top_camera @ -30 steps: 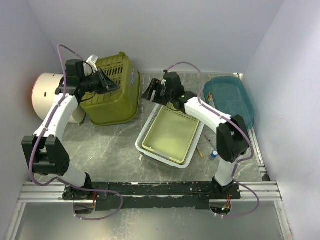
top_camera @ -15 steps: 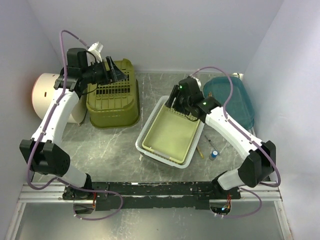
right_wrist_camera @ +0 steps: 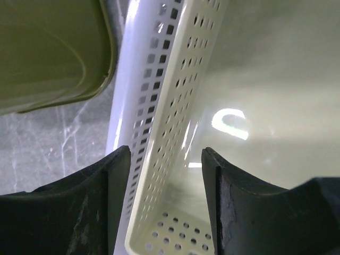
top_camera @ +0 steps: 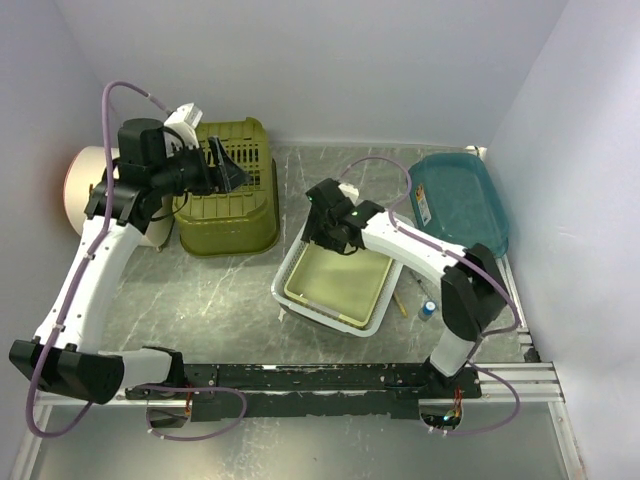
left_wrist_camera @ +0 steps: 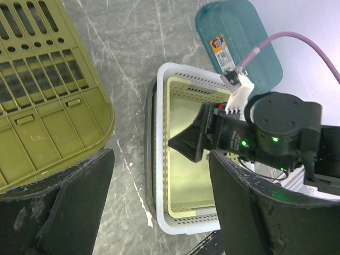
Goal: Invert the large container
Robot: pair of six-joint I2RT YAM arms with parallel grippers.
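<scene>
The large container, an olive-green slotted basket [top_camera: 228, 205], rests bottom-up on the table at the back left; its slotted base fills the upper left of the left wrist view [left_wrist_camera: 42, 95]. My left gripper [top_camera: 225, 165] hovers open just above its right side and holds nothing [left_wrist_camera: 159, 159]. My right gripper [top_camera: 322, 232] is open at the left rim of the white basket [top_camera: 288, 270]. Its fingers stand on either side of the perforated wall of the cream tray [right_wrist_camera: 159, 127] nested inside, without closing on it [right_wrist_camera: 164, 159].
A teal tub [top_camera: 460, 200] lies at the back right. A white cylinder [top_camera: 90, 180] stands at the far left behind the left arm. A small bottle [top_camera: 427, 309] and a stick lie right of the white basket. Walls close in on three sides.
The olive basket went from tilted on its side to flat, bottom-up. My left gripper opened and let it go. My right arm swung from the back down to the white basket's left rim.
</scene>
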